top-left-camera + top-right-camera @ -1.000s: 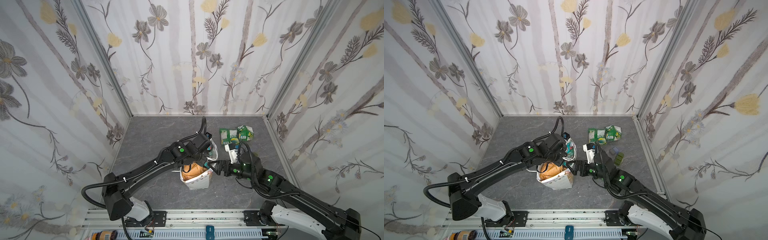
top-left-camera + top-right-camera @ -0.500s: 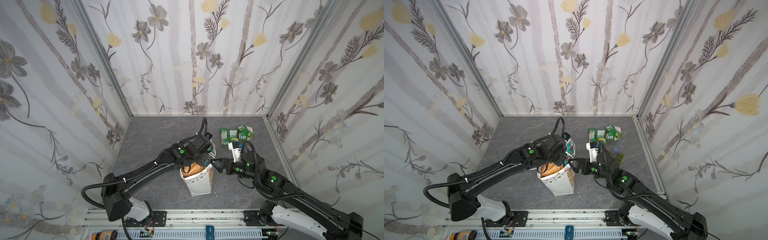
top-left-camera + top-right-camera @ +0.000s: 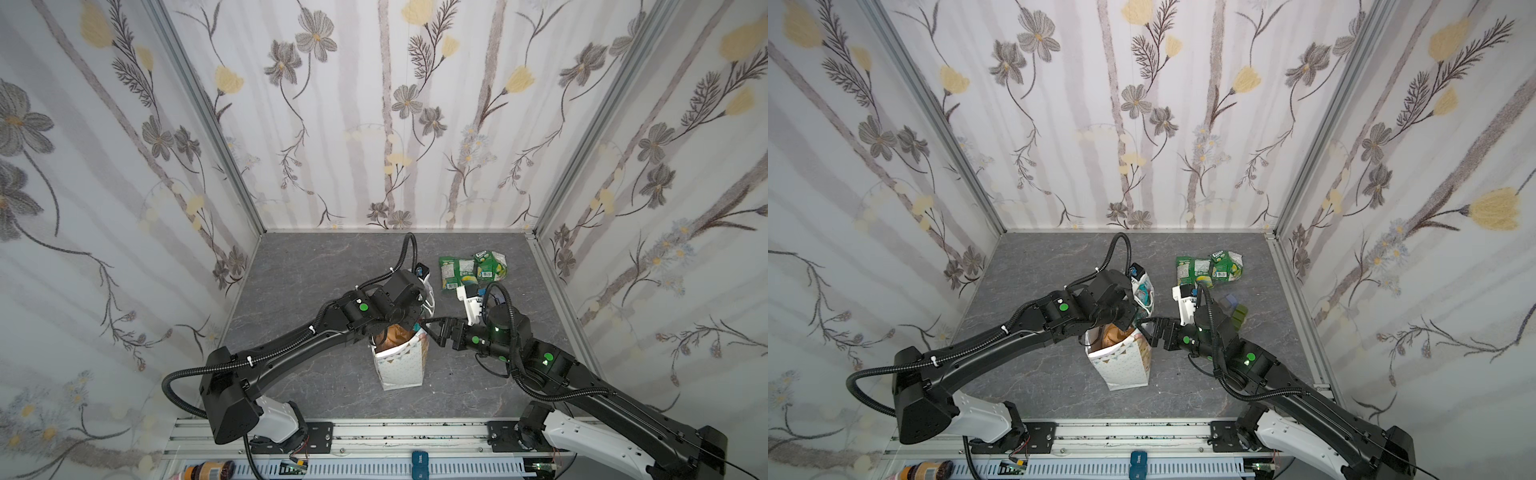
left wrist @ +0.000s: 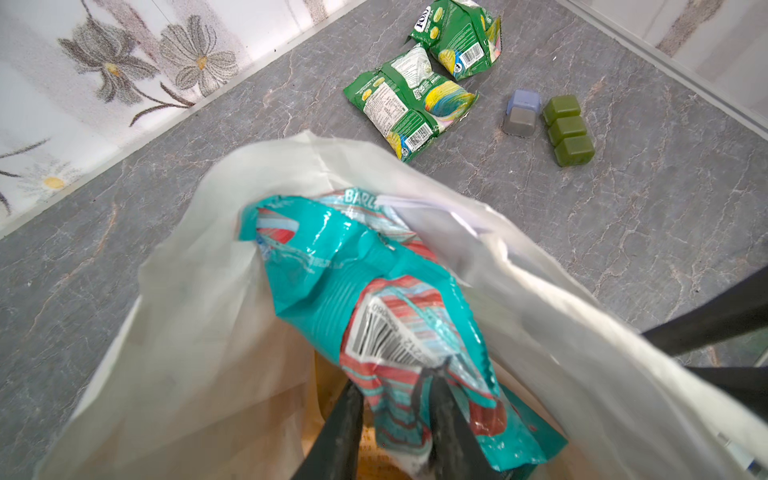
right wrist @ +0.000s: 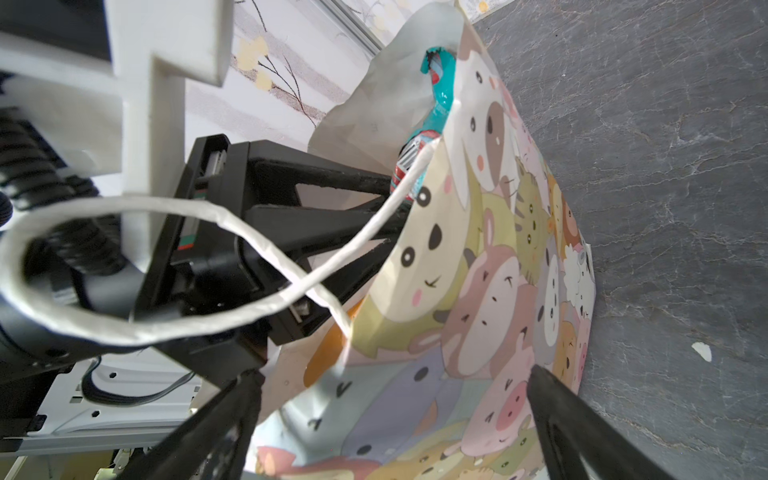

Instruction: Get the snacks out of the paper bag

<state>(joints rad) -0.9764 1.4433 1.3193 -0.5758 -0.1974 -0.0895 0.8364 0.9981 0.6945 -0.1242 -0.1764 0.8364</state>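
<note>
left pincer [image 4: 392,382] is down in the mouth of the paper bag [image 3: 399,365], fingers [image 4: 345,428] a narrow gap apart with the lower end of a teal packet [image 4: 374,282] between them; cannot tell if they actually clamp it

right pincer [image 5: 395,374] spread wide, straddling the bag's upper side edge, 1 finger on each side; contact with the paper not clear from the right wrist view

bag stands upright at centre front of the counter [image 3: 316,270], bunting print on the near face, cartoon animals on the side face, cord handle [image 5: 266,249] looping loose over the left arm's wrist

teal packet leans on the bag's far inner wall, barcode up, top end poking at the rim in a top view [image 3: 1144,291]

tan-orange pouch [image 3: 395,334] lies lower inside the bag, under the left pincer

2 green packets [image 4: 409,102] [image 4: 461,37] are out on the counter at far right, touching each other

beside them 3 olive cubes [image 4: 567,129] in a row, plus a grey and a blue-grey cube [image 4: 521,112], just apart from the olive row
</note>
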